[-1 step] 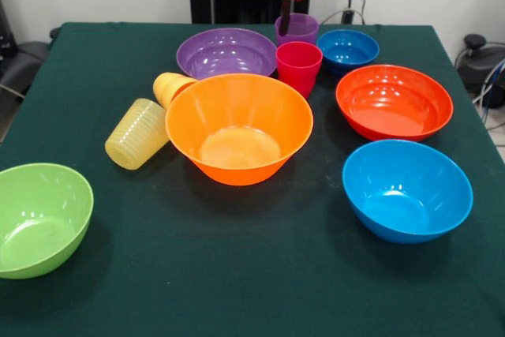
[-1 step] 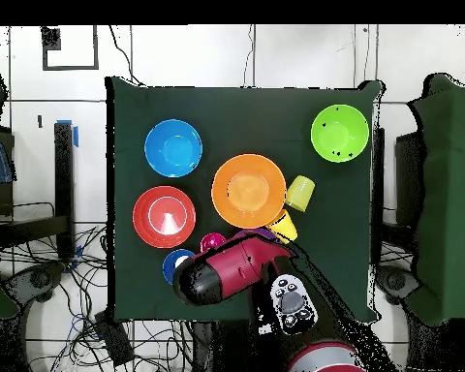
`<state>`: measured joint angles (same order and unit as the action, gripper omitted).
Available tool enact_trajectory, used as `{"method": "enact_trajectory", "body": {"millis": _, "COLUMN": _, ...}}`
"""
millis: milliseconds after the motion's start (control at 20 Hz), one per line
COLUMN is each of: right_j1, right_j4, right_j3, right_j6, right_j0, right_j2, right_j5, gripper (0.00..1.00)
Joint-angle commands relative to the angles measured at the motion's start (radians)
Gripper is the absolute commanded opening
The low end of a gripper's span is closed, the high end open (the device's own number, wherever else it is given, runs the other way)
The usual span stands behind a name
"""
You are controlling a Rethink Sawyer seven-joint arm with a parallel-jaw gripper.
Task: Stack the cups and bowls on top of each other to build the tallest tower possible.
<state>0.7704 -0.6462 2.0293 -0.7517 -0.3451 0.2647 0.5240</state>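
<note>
My gripper (image 1: 286, 13) hangs at the table's far edge, just above the translucent purple cup (image 1: 298, 29). A red-pink cup (image 1: 298, 65) stands upright in front of that one. The pale yellow ribbed cup (image 1: 138, 133) (image 2: 299, 192) and the orange-yellow cup (image 1: 172, 86) (image 2: 284, 227) lie on their sides left of the big orange-yellow bowl (image 1: 239, 128) (image 2: 248, 190). Purple (image 1: 226, 51), small dark blue (image 1: 347, 46), red-orange (image 1: 394, 100) (image 2: 165, 215), light blue (image 1: 407, 189) (image 2: 173, 147) and lime green (image 1: 39, 219) (image 2: 339, 133) bowls each stand alone. No tower shows; nothing is nested.
In the overhead view my red and black arm (image 2: 227, 273) covers the purple bowl and purple cup and part of the small dark blue bowl (image 2: 175, 262). The green tablecloth (image 1: 237, 274) ends close behind the far cups. Cables lie on the floor beside the table.
</note>
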Motion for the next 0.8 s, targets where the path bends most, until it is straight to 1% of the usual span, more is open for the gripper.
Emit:
{"method": "enact_trajectory", "body": {"millis": 50, "right_j1": -0.086, "right_j4": -0.052, "right_j3": -0.068, "right_j6": -0.193, "right_j0": 0.031, "right_j2": -0.011, "right_j5": -0.111, "gripper": 1.0}}
{"method": "enact_trajectory", "body": {"millis": 250, "right_j1": -0.107, "right_j4": -0.055, "right_j3": -0.074, "right_j6": -0.192, "right_j0": 0.048, "right_j2": -0.023, "right_j5": -0.134, "gripper": 1.0}}
{"method": "enact_trajectory", "body": {"millis": 400, "right_j1": -0.126, "right_j4": -0.051, "right_j3": -0.076, "right_j6": -0.153, "right_j0": 0.036, "right_j2": -0.006, "right_j5": -0.136, "gripper": 1.0}}
{"method": "enact_trajectory", "body": {"millis": 550, "right_j1": -0.149, "right_j4": -0.049, "right_j3": -0.069, "right_j6": -0.099, "right_j0": 0.01, "right_j2": 0.035, "right_j5": -0.134, "gripper": 1.0}}
{"method": "enact_trajectory", "body": {"millis": 800, "right_j1": -0.16, "right_j4": -0.049, "right_j3": -0.059, "right_j6": -0.098, "right_j0": 0.013, "right_j2": 0.046, "right_j5": -0.15, "gripper": 1.0}}
